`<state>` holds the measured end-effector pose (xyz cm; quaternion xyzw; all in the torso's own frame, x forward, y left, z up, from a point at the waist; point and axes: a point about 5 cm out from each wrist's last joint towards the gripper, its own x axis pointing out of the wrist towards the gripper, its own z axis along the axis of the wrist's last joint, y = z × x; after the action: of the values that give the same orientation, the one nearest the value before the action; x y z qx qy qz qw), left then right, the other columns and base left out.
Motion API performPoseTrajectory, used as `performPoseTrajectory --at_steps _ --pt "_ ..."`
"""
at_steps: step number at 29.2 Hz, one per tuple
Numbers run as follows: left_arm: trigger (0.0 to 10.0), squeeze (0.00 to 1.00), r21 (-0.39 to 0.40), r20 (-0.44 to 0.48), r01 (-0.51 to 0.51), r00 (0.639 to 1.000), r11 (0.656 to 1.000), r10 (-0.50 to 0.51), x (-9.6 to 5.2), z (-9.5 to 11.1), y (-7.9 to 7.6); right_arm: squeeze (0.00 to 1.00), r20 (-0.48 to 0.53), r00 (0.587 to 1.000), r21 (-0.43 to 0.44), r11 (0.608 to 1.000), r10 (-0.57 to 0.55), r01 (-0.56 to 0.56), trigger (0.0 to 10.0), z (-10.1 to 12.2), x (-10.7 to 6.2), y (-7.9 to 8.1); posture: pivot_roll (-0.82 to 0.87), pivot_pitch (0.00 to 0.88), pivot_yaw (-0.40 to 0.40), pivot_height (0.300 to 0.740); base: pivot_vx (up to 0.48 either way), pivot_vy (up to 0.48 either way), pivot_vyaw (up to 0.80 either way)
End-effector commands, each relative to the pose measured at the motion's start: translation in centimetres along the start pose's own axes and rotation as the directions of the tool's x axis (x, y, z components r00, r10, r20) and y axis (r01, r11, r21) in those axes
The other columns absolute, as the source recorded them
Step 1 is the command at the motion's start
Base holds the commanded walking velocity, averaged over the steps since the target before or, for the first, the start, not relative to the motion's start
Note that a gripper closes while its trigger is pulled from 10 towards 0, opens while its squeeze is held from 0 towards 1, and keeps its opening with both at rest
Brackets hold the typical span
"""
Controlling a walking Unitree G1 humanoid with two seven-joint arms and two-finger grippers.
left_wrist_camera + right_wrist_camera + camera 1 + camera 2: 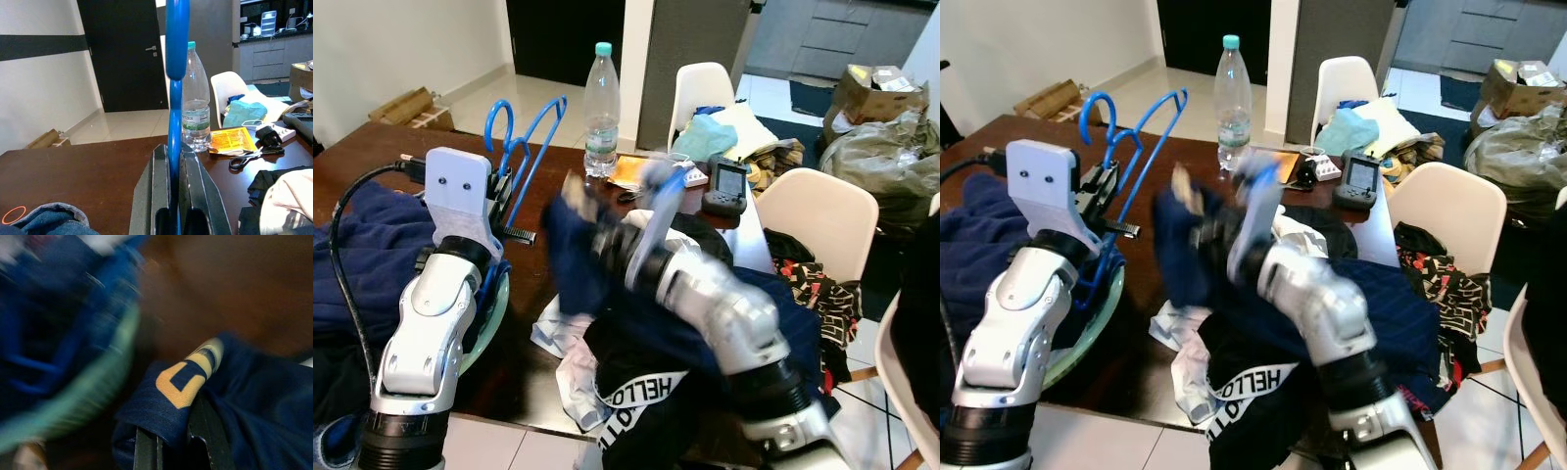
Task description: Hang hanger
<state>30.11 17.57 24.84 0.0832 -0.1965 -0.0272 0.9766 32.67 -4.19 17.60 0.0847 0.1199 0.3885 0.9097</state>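
Observation:
A blue plastic hanger (533,137) stands upright over the left part of the brown table (538,196). My left gripper (504,191) is shut on it near the base of its hook. In the left wrist view the hanger (176,49) rises straight up from between the two black fingers (159,186). My right arm is blurred by motion. Its gripper (173,440) is shut on a fold of a dark blue garment with a yellow print (182,382). That garment (573,255) hangs lifted above the clothes pile, just right of the hanger.
A water bottle (601,108) stands at the table's far edge, with a handheld device (724,186) and scissors (244,159) to its right. Clothes (636,382) are heaped on the near right. A green rim (494,313) lies under my left arm. White chairs (818,215) stand on the right.

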Motion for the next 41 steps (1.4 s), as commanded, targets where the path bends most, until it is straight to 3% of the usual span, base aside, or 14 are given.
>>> performPoseTrajectory --at_steps 1,5,9,10,11,16,19,21,22,23,37,39,40,41 --pt "10.0 0.00 0.000 0.006 0.006 1.000 1.000 -0.006 0.2 0.0 -0.4 0.00 -0.032 0.997 -0.035 0.997 -0.066 0.065 10.0 -0.3 -0.1 -0.6 0.13 0.068 -0.053 0.740 0.000 0.000 0.00" --pt "10.0 0.00 -0.002 0.008 0.011 1.000 1.000 -0.011 0.2 0.0 -0.5 0.00 -0.108 0.972 -0.130 0.973 -0.207 0.193 10.0 -1.6 -0.6 -2.5 0.13 0.065 -0.051 0.740 0.000 0.000 0.00" --pt "10.0 0.00 -0.003 0.010 0.016 1.000 1.000 -0.015 0.1 0.1 -0.6 0.00 -0.088 0.953 -0.145 0.951 -0.289 0.275 10.0 -1.4 -1.2 -3.8 0.13 0.065 -0.050 0.740 0.000 0.000 0.00" --pt "10.0 0.00 -0.007 0.010 0.021 1.000 1.000 -0.021 0.1 0.0 -0.7 0.87 -0.052 0.942 -0.114 0.939 -0.331 0.323 10.0 -0.9 -1.5 -4.6 0.13 0.065 -0.050 0.740 0.000 0.000 0.00" --pt "10.0 0.00 -0.010 0.010 0.025 1.000 1.000 -0.025 0.0 0.0 -0.8 1.00 -0.010 0.939 -0.053 0.938 -0.344 0.343 10.0 -0.5 -1.7 -5.0 0.13 0.065 -0.050 0.740 0.000 0.000 0.00" --pt "10.0 0.00 -0.018 0.014 0.043 0.999 0.999 -0.043 0.0 0.0 -1.3 1.00 0.090 0.944 0.154 0.941 -0.318 0.302 10.0 0.8 -2.1 -5.3 0.12 0.063 -0.042 0.740 0.000 0.000 0.00" --pt "10.0 0.00 -0.017 0.015 0.045 0.999 0.999 -0.045 0.0 0.1 -1.4 1.00 0.115 0.946 0.200 0.939 -0.305 0.279 10.0 1.1 -2.2 -5.2 0.12 0.063 -0.042 0.740 0.000 0.000 0.00" --pt "10.0 0.00 -0.014 0.017 0.045 0.999 0.999 -0.044 0.1 0.1 -1.3 1.00 0.146 0.950 0.256 0.938 -0.275 0.232 10.0 1.5 -2.4 -5.1 0.12 0.063 -0.040 0.740 0.000 0.000 0.00" --pt "10.0 0.00 -0.006 0.020 0.039 0.999 0.999 -0.039 0.2 0.2 -0.9 1.00 0.209 0.954 0.336 0.932 -0.214 0.136 10.0 2.5 -2.8 -4.9 0.12 0.064 -0.038 0.740 0.000 0.000 0.00" --pt "10.0 0.00 -0.004 0.020 0.038 0.999 0.999 -0.038 0.2 0.3 -0.8 1.00 0.226 0.954 0.353 0.929 -0.198 0.109 10.0 2.7 -2.9 -4.8 0.12 0.064 -0.038 0.740 0.000 0.000 0.00" --pt "10.0 0.00 0.025 0.053 0.094 0.994 0.995 -0.095 0.9 1.3 0.0 1.00 0.311 0.920 0.334 0.934 -0.238 0.129 10.0 4.4 -4.3 -6.3 0.13 0.065 -0.037 0.740 0.000 0.000 0.00" --pt "10.0 0.00 0.026 0.082 0.139 0.987 0.990 -0.141 1.7 2.7 1.3 1.00 0.423 0.876 0.314 0.945 -0.231 0.097 10.0 6.5 -5.7 -6.9 0.13 0.064 -0.037 0.740 0.000 0.000 0.00" --pt "10.0 0.00 0.026 0.082 0.139 0.987 0.990 -0.141 1.7 2.7 1.3 1.00 0.423 0.876 0.314 0.945 -0.231 0.097 10.0 6.5 -5.7 -6.9 0.13 0.064 -0.037 0.740 0.000 0.000 0.00" --pt "10.0 0.00 0.026 0.096 0.196 0.976 0.980 -0.198 2.1 3.5 1.9 1.00 0.487 0.844 0.290 0.953 -0.225 0.086 10.0 7.8 -6.6 -7.3 0.14 0.064 -0.037 0.740 0.000 0.000 0.00"
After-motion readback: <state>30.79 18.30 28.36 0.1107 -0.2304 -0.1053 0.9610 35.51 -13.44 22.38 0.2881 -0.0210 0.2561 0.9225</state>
